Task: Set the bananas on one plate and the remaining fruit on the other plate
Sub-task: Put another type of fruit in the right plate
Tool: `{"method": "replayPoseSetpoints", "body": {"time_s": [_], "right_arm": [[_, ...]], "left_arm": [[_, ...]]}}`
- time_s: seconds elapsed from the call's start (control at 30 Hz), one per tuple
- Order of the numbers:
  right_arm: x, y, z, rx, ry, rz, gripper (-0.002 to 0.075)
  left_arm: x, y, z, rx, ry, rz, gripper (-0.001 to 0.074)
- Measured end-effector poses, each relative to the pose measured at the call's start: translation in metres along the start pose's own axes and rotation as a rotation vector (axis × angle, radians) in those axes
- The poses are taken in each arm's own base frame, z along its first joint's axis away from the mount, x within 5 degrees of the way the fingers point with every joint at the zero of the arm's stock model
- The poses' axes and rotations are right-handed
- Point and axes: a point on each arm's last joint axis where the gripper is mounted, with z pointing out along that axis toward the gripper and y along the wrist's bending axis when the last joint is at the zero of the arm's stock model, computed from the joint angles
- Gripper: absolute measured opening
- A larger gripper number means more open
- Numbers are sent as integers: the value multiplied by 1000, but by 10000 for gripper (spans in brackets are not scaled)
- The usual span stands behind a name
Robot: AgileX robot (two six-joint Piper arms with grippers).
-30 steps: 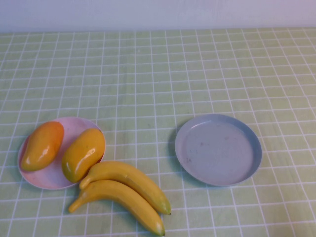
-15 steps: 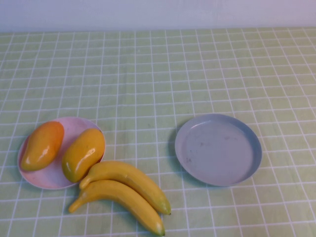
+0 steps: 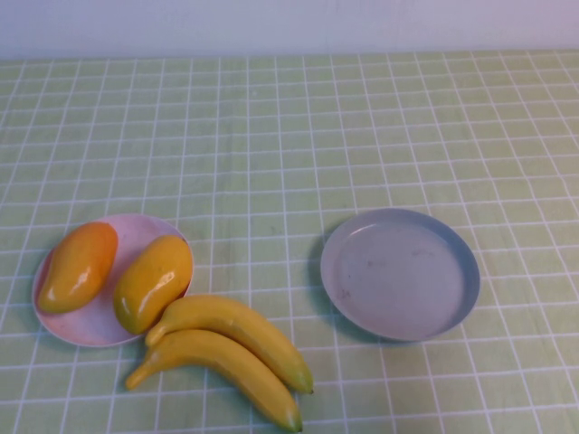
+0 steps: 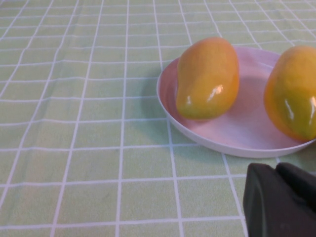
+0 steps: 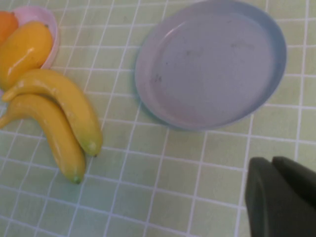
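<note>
Over on the left side of the bench, both mango-like fruits [image 3: 113, 268] already sit on the pink plate [image 3: 90, 330], side by side, so that half of the sorting looks done to me. Two bananas [image 3: 231, 353] lie on the checked green cloth [image 3: 289, 136] just in front of that plate, one nestled against the other, stem ends touching or nearly touching the nearer mango. Off to the right, well apart from them, the grey-blue plate [image 3: 457, 276] has nothing on it, which is presumably where the bananas belong.

Neither arm shows in the high view. Each wrist camera only catches a dark corner of its own tool: the left gripper [image 4: 281, 200] hangs near the pink plate's rim, the right gripper [image 5: 279, 195] sits close to the grey-blue plate on its near side. Both are shut, and neither has hold of anything visible.

My guess is the right arm goes for a banana, since it sees both clearly.
</note>
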Motion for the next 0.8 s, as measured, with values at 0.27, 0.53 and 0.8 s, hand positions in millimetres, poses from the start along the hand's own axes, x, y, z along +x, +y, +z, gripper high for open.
{"method": "replayPoseSetpoints", "body": {"time_s": [0.27, 0.53, 0.8], "right_arm": [[-30, 14, 32, -87, 169, -148, -17], [-53, 66, 84, -173, 319, -446, -17], [-62, 125, 151, -193, 433, -652, 13]], "left_arm": [[0, 0, 0, 0, 0, 0, 0], [0, 0, 0, 0, 0, 0, 0], [0, 0, 0, 0, 0, 0, 0]]}}
